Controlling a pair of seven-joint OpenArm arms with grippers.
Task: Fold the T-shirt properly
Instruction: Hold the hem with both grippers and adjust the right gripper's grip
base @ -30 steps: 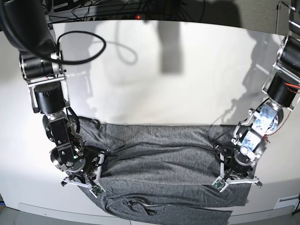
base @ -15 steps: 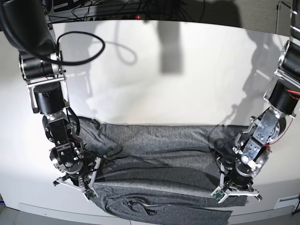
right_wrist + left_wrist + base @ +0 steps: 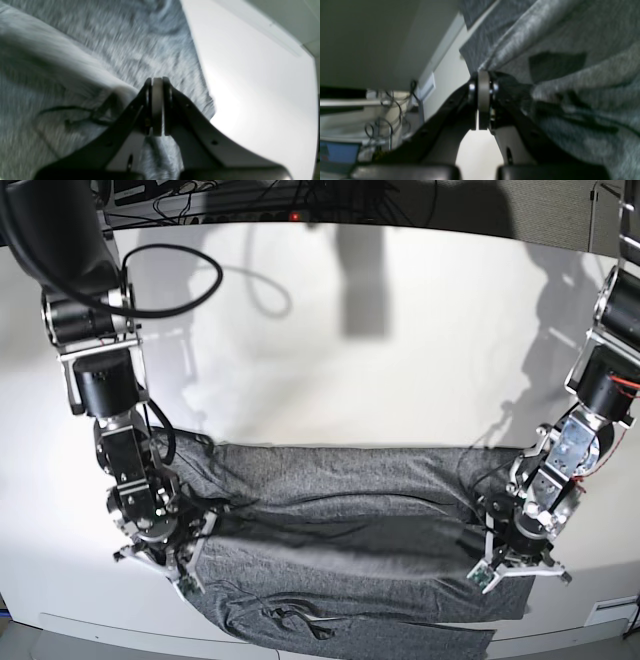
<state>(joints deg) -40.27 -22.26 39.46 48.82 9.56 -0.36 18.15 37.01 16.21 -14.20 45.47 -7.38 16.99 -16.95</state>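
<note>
The grey T-shirt [image 3: 340,480] lies spread as a wide band across the near part of the white table [image 3: 400,330], with a fold running between my two grippers. My left gripper [image 3: 490,572] is at the shirt's right end. In the left wrist view the left gripper [image 3: 483,77] is shut, with an edge of the T-shirt [image 3: 570,37] pinched at its tips. My right gripper [image 3: 183,578] is at the shirt's left end. The blurred right wrist view shows the right gripper [image 3: 157,82] shut on a ridge of the T-shirt [image 3: 75,37].
The table's near edge [image 3: 100,620] runs just below the shirt, and part of the cloth reaches it. A black cable [image 3: 190,275] loops over the table at the back left. Bare table [image 3: 250,75] lies beside the shirt's end.
Both grippers dipped toward the near edge, then came back a little, carrying the shirt's fold with them. Both stay shut.
</note>
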